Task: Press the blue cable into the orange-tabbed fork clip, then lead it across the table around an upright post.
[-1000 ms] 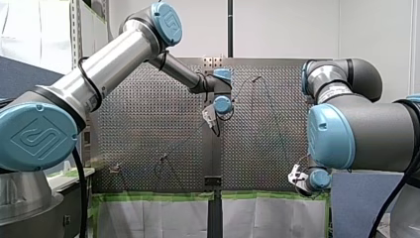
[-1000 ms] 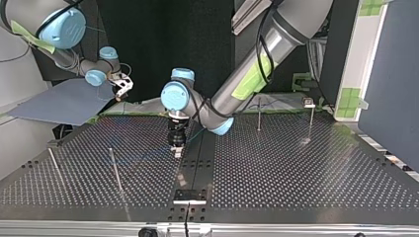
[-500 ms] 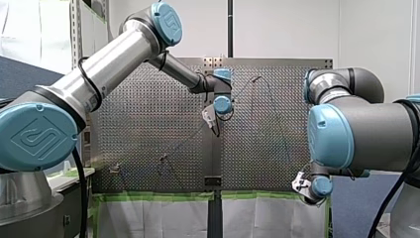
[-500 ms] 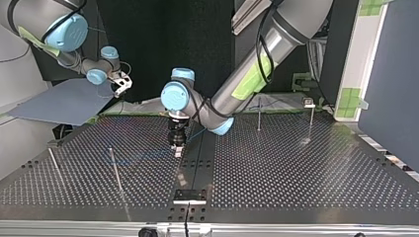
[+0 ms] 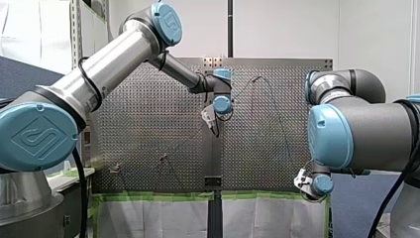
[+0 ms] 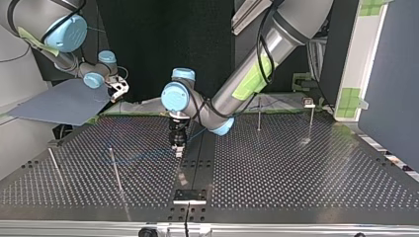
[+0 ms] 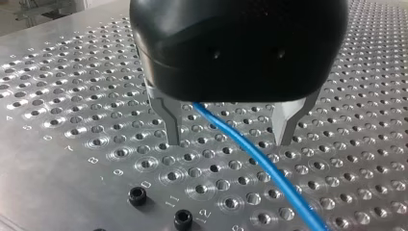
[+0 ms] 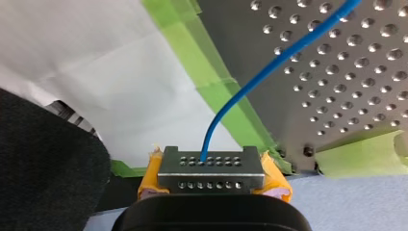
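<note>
Blue cable (image 7: 250,154) runs loose between my left gripper's (image 7: 230,138) spread metal fingers (image 7: 173,125) over the table (image 7: 72,159), while my right gripper (image 8: 210,168) pinches it just off the near-right edge.

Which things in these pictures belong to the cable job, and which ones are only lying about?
For the job: blue cable, held by my right claw; my left claw, open around it; upright posts.
Lying about: green tape; white paper; black screws; blue-grey sheet.
</note>
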Tool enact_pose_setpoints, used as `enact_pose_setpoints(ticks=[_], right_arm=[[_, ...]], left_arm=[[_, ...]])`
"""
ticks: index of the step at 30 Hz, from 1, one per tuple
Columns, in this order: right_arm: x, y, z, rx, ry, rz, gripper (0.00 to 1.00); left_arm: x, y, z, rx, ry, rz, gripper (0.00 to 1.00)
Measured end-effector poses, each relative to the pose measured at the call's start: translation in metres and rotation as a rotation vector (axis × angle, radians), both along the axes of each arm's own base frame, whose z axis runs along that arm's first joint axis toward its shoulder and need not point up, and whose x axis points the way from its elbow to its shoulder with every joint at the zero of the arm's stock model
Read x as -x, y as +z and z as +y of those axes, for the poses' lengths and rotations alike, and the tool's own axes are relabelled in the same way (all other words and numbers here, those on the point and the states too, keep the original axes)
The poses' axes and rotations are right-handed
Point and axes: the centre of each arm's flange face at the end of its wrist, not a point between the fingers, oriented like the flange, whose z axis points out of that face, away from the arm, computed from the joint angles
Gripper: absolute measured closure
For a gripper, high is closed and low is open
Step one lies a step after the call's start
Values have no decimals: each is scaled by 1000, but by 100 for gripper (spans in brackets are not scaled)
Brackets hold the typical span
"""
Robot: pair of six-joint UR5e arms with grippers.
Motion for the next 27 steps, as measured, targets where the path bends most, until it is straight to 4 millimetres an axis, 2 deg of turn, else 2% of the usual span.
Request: enact_pose_setpoints(ticks=[4,11,18,22,27], right_arm=[[3,-1,-4,5,-5,-2,100],[12,-19,-10,-31,-20,2,100],[16,-21,-12,-40,-25,3,100],[16,-21,-13,-41,-26,4,100],[15,-21,-12,-42,-24,5,100]], left_arm=[[-2,0,2,1,11,-2,7],[-3,1,2,8,17,-11,7],[1,0,0,3,6,-2,7],[5,-1,-3,0,-13,15,2],[8,-4,-2,0,-20,49,2]])
